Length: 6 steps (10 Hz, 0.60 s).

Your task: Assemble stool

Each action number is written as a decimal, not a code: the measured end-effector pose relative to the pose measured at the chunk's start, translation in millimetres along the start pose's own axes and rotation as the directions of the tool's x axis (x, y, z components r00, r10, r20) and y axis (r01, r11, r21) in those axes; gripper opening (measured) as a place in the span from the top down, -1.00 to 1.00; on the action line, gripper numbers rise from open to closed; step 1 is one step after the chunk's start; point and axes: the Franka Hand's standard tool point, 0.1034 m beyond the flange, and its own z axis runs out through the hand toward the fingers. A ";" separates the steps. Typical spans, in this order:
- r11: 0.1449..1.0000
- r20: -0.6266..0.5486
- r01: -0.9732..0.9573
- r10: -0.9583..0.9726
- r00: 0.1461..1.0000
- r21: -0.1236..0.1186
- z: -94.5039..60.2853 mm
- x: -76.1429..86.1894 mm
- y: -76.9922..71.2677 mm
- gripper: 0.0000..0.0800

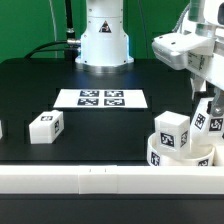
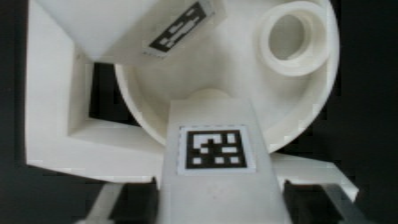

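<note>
Well, there is one seat (image 1: 158, 158) (image 2: 311, 92), a thick round white disc with a round hole that shows in the wrist view. It sits at the front of the black table (image 1: 120, 130), on the exterior view's right, just behind one long white rail (image 1: 90, 180).

Three legs are plain to see, each a small white block with a square black-and-white tag. The standing leg (image 1: 171, 130) (image 2: 175, 30) is upright on the seat, at its side toward the exterior view's left. The held leg (image 1: 212, 122) (image 2: 217, 120) is over the seat's other side; whether it touches the disc I cannot tell. The claw (image 1: 207, 105) (image 2: 217, 186) is closed about the held leg, with a finger on either side of it.

The loose leg (image 1: 45, 127) lies on the table, well apart toward the exterior view's left. A white sliver (image 1: 2, 129) at that view's left edge may be a fourth; I cannot tell.

One marker board (image 1: 101, 98) lies flat further back, near the arm's white base (image 1: 104, 35).
</note>
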 end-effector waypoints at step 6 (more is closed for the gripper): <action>0.882 -0.037 -0.469 0.470 0.882 0.047 1.7 -12.8 -0.1 0.16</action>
